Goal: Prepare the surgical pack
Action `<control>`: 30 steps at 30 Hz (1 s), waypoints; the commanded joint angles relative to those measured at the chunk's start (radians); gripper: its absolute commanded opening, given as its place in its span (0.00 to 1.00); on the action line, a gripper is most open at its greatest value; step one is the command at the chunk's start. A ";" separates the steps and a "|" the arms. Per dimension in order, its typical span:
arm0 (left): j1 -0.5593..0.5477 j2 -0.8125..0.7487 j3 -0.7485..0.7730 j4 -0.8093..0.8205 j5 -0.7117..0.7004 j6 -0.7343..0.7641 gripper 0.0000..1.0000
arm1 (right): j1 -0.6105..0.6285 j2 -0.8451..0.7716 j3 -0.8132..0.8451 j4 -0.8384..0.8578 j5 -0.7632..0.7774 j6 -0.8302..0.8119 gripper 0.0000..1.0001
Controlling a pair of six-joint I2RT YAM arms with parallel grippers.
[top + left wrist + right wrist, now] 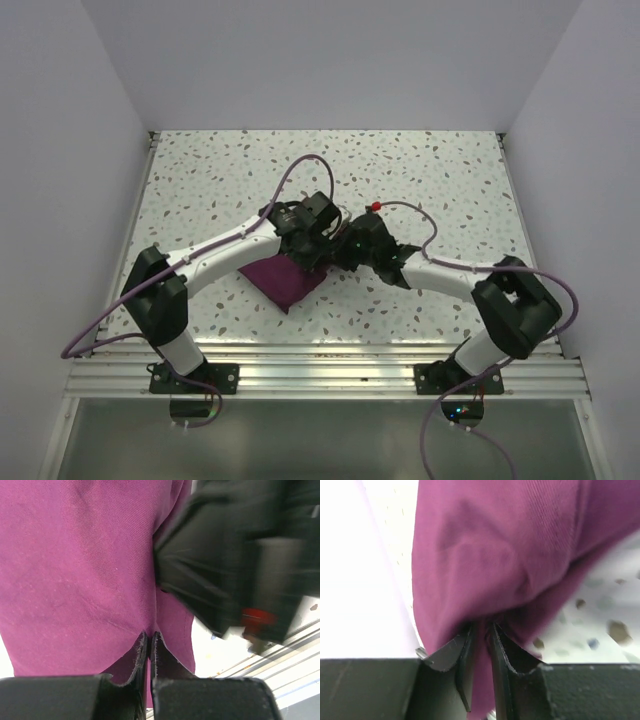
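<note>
Top external: folded maroon cloth (283, 280) lies diagonally, corner apparently pointing nearward.

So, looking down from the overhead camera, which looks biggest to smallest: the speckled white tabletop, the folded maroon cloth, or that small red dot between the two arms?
1. speckled white tabletop
2. folded maroon cloth, partly covered
3. small red dot

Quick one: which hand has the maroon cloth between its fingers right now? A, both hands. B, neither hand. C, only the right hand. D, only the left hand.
A: in the left wrist view the maroon cloth runs down into the pinch of the left hand, and in the right wrist view it bunches inside the right hand.
</note>
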 commanded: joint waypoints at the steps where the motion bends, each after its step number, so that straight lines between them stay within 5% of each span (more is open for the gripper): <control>1: -0.001 -0.004 0.035 0.026 0.034 -0.012 0.00 | -0.012 -0.117 0.026 -0.239 -0.019 -0.109 0.22; 7: 0.011 -0.006 0.038 0.032 0.046 -0.013 0.00 | 0.012 -0.166 -0.034 -0.167 -0.041 -0.086 0.16; 14: 0.010 -0.003 0.058 0.026 0.066 -0.018 0.00 | 0.101 -0.028 -0.028 0.064 -0.029 -0.052 0.00; 24: 0.011 0.005 0.064 0.032 0.130 -0.030 0.00 | 0.176 0.363 -0.064 0.765 0.091 0.126 0.00; 30: 0.011 -0.018 0.019 0.038 0.091 -0.023 0.00 | 0.141 0.103 -0.207 0.422 0.074 0.089 0.00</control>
